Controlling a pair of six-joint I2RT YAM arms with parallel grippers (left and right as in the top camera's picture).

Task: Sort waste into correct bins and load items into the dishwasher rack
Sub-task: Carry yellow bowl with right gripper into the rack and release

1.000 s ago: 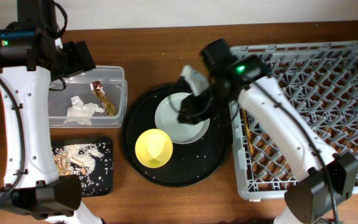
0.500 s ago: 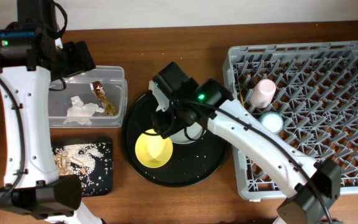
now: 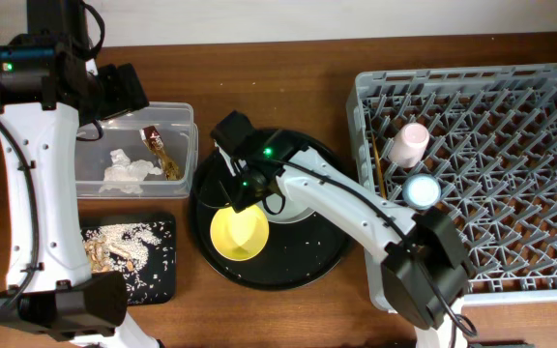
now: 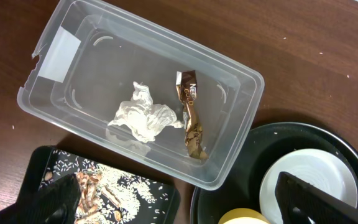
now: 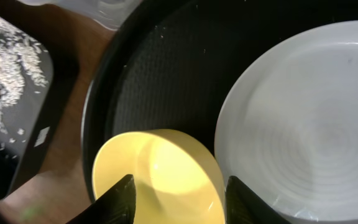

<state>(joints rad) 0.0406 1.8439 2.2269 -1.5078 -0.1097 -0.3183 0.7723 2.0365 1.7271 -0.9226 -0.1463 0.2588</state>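
Tabletop (image 3: 288,314): brown wood.
Left hand (image 4: 184,200): wide open above clear container (image 4: 253,81).
Right hand (image 5: 180,199): half-open astride yellow bowl (image 5: 157,168) on black tray (image 5: 160,81).

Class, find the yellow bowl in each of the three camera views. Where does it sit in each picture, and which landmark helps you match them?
Overhead: the yellow bowl sits left of centre, low in the picture, on the round black tray.
Left wrist: only its rim shows, at the bottom edge, right of centre.
Right wrist: at the bottom, left of centre.
Shared landmark: the round black tray, with the white plate beside the bowl.
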